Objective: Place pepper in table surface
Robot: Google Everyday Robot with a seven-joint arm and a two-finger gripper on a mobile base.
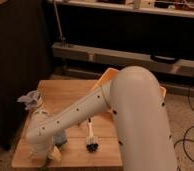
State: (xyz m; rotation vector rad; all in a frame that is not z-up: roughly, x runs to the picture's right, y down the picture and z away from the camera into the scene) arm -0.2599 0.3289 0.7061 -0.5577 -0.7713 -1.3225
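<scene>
Presently: one gripper (44, 150), jaws spread, low at near-left corner of one wooden table surface (65, 92); one brush (91, 140); one orange bin (106, 76); one crumpled grey wad (31, 100); pepper not discernible. Dim room, shelving (130, 54) behind.

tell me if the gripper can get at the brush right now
Probably yes. The gripper hangs low over the near left corner of the table, and the brush lies flat well to its right with nothing on top. The forearm passes near its handle end, so turning may be awkward.
</scene>
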